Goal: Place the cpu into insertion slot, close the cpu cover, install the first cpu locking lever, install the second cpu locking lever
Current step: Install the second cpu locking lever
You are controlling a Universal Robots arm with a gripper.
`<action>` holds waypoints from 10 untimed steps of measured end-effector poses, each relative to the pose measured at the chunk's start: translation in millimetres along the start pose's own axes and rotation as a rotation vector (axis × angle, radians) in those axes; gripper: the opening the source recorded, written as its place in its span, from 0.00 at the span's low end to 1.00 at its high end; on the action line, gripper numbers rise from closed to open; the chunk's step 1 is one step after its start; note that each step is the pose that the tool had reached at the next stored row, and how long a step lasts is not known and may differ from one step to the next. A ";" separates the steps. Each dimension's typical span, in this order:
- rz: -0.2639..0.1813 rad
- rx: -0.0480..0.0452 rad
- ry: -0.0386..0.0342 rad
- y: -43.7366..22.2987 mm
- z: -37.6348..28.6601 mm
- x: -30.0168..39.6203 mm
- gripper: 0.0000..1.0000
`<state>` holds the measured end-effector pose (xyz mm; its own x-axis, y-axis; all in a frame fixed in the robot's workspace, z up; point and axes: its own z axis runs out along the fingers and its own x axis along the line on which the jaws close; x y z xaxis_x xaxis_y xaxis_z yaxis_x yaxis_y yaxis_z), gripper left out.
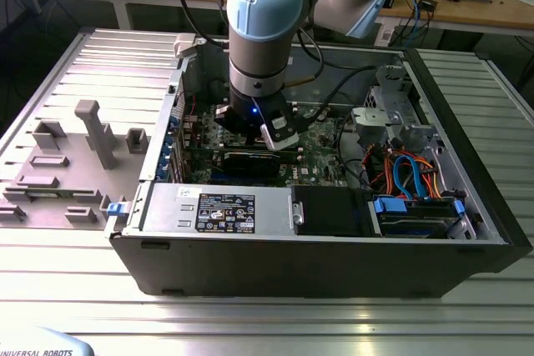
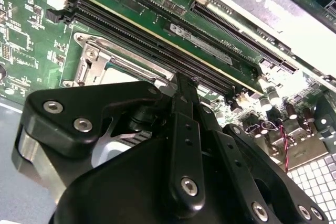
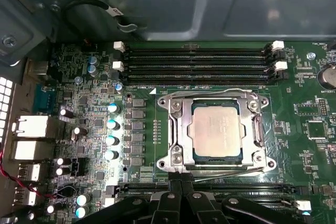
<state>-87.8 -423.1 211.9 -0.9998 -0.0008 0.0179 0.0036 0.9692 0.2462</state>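
Observation:
The cpu (image 3: 216,128), a silver-grey square chip, lies flat in the insertion slot (image 3: 164,102) on the green motherboard. The cpu cover (image 3: 182,129), a thin silver frame, lies down around the chip. Thin metal levers run along two sides of the socket; whether they are latched I cannot tell. My gripper (image 3: 181,181) is shut, its black fingertips pressed together at the socket's edge with nothing visible between them. In the second wrist view the gripper (image 2: 184,85) stands beside the socket's silver rim (image 2: 92,64). In the exterior view the gripper (image 1: 250,129) reaches down into the open computer case.
Long memory slots (image 3: 199,59) run along the socket on two sides. A black expansion card (image 1: 242,160) lies close to the wrist. The power supply (image 1: 217,206), drive cables (image 1: 409,177) and case walls (image 1: 450,114) hem in the arm. A grey fixture plate (image 1: 75,156) lies at the exterior view's left.

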 end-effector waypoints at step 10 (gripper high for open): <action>0.000 -0.0038 0.0000 0.0 0.1 0.0 0.11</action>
<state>-87.8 -423.1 211.8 -0.9998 -0.0009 0.0179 0.0036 0.9683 0.2499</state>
